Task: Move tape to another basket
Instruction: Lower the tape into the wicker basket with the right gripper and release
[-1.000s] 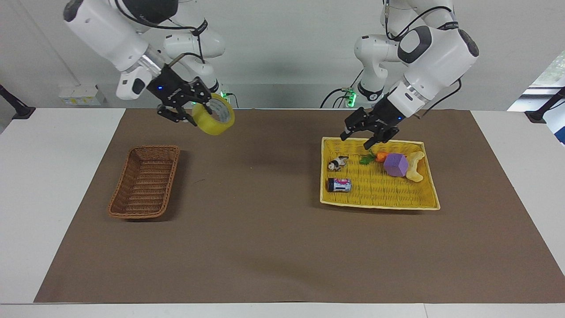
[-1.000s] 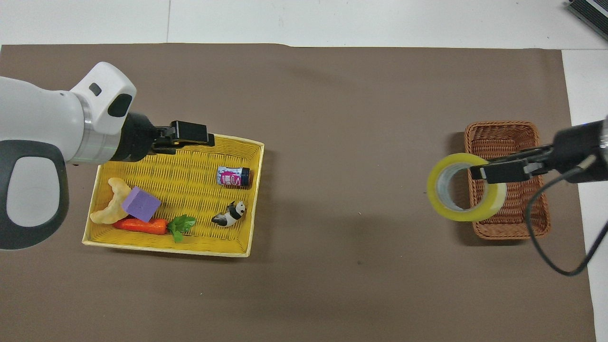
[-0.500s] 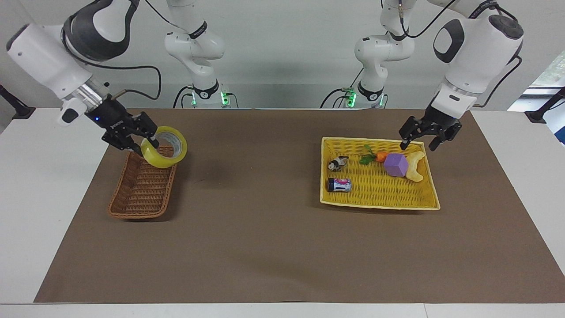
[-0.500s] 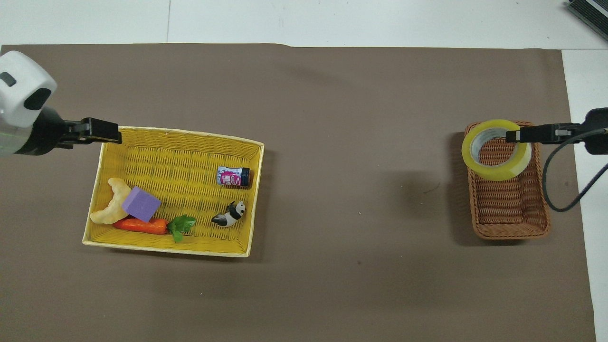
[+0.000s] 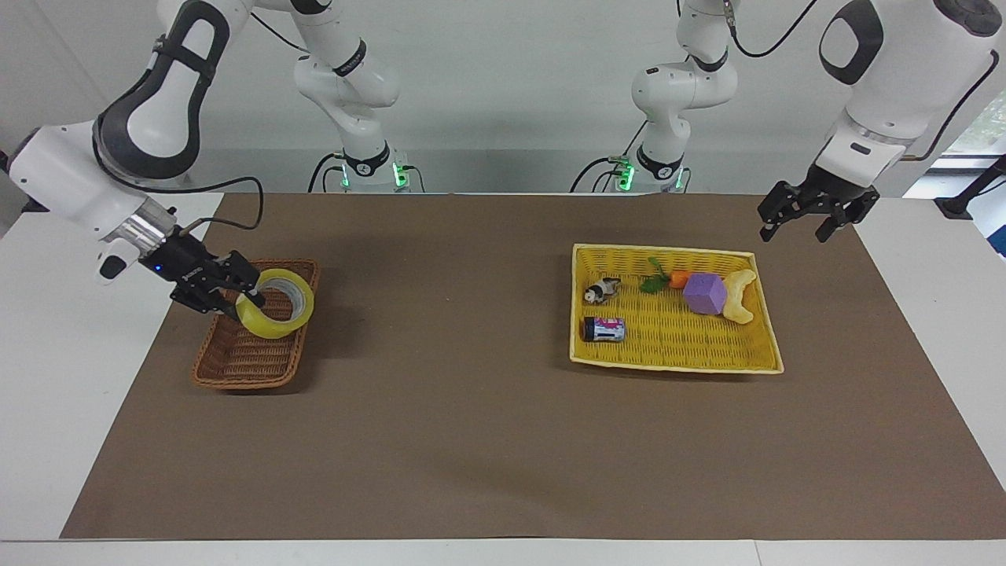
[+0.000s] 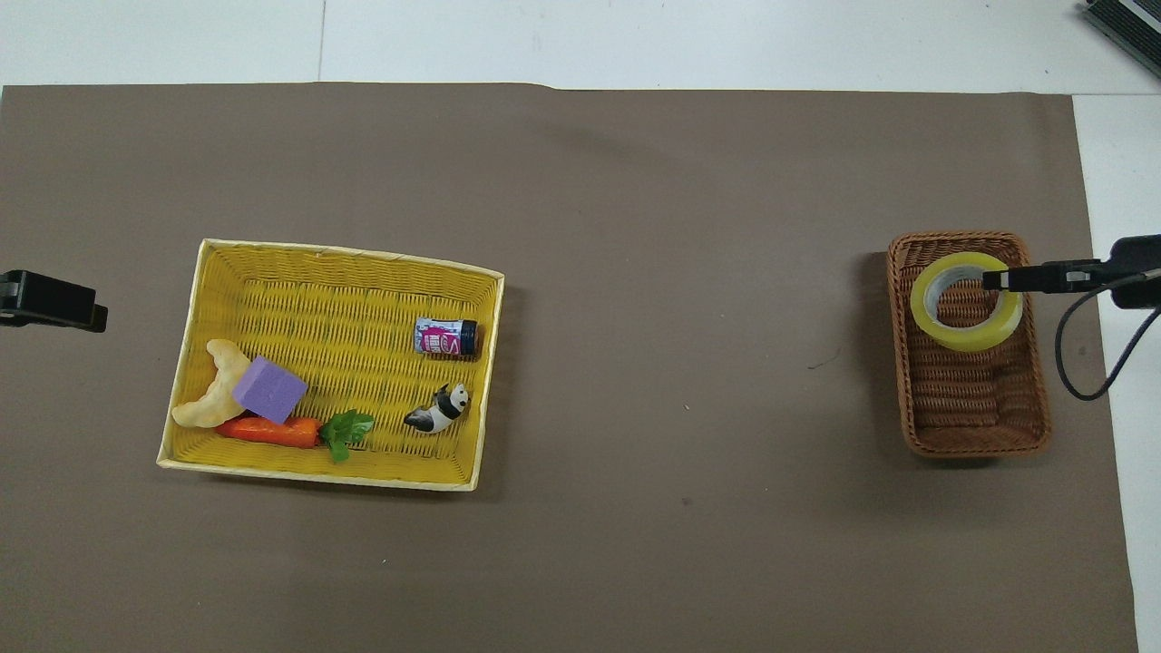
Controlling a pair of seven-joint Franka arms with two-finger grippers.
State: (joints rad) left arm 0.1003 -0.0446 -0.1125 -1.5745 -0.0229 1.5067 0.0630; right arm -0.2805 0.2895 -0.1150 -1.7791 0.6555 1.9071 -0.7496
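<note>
The tape (image 5: 275, 303), a yellowish roll with a pale core, hangs tilted and low over the brown wicker basket (image 5: 245, 358). My right gripper (image 5: 250, 297) is shut on the roll's rim. In the overhead view the tape (image 6: 966, 303) sits within the outline of the basket (image 6: 975, 404), with the right gripper (image 6: 994, 279) at its edge. Whether the tape touches the basket's floor I cannot tell. My left gripper (image 5: 809, 216) is open and empty, raised over the mat's edge at the left arm's end; only its tip (image 6: 54, 302) shows in the overhead view.
A flat yellow woven tray (image 5: 676, 358) lies toward the left arm's end. It holds a small dark can with a pink label (image 5: 603, 329), a panda figure (image 5: 601, 291), a carrot (image 5: 668, 279), a purple block (image 5: 705, 293) and a pale curved piece (image 5: 739, 297).
My right gripper has carried the tape from high above the mat down into the basket's outline. My left gripper has moved away from the yellow tray toward the left arm's end.
</note>
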